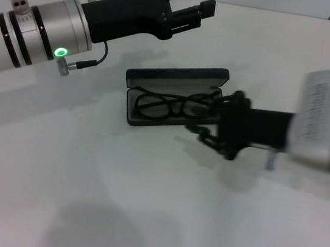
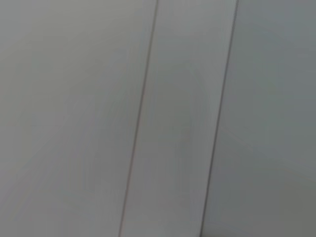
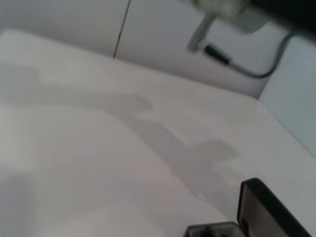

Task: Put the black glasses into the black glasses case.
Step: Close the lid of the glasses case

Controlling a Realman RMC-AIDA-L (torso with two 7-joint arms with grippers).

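White tabletop runs back to a pale tiled wall. Black glasses lie inside the black glasses case, lenses up in the grey-lined tray, lid standing open along the far edge. Case sits mid-table, long axis roughly left-right, bare surface on its near and left sides. Right gripper is at the case's right end, touching or just over the tray edge by the glasses' right side; its fingers are a little apart. Right wrist view catches only the end of the case lid and a corner of the tray. Left gripper is raised behind and left of the case, well apart from it, fingers spread, holding nothing.
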